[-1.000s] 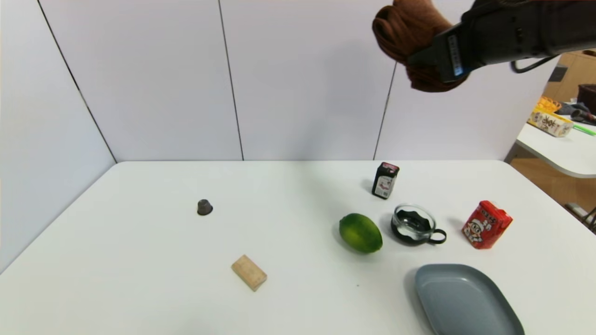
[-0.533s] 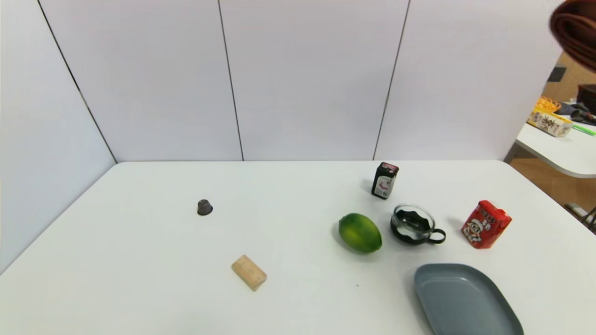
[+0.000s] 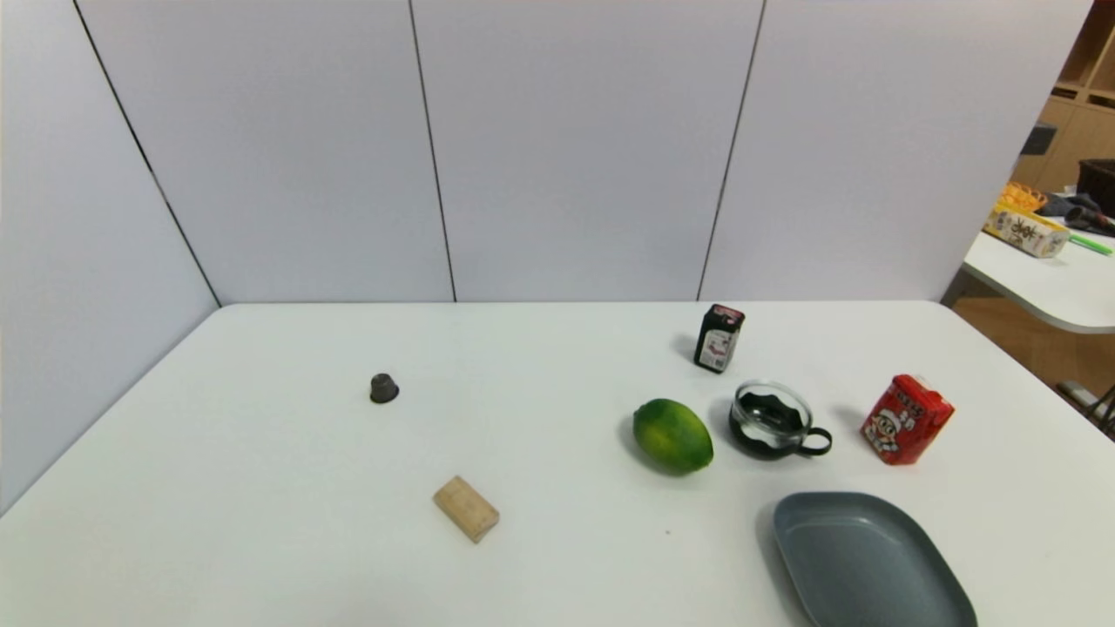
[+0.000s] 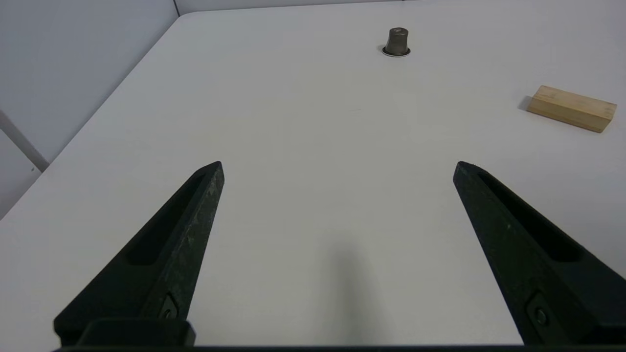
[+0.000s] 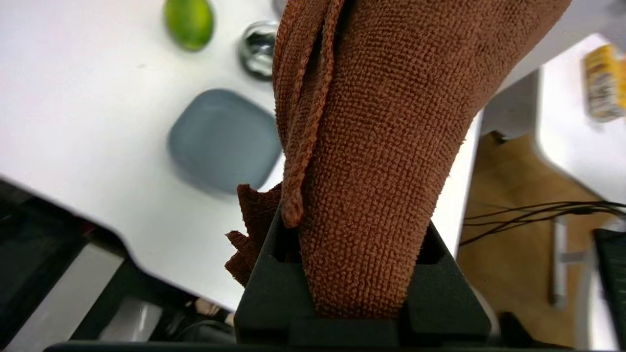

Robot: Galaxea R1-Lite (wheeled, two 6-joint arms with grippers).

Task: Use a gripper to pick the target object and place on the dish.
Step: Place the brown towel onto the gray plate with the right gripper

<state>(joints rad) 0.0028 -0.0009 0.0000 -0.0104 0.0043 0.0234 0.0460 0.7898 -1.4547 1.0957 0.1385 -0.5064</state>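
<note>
The white desk (image 3: 540, 418) carries a grey-blue dish (image 3: 867, 562), bare, near the front right edge. Only the right wrist view shows the brown towel (image 5: 371, 146), clamped in the right hand (image 5: 362, 274) above the desk edge, beside the dish. The left hand (image 4: 337, 168), fingers apart, appears only in its own view. The red carton (image 3: 906, 420) and small black carton (image 3: 719, 338) bear print too small to read.
</note>
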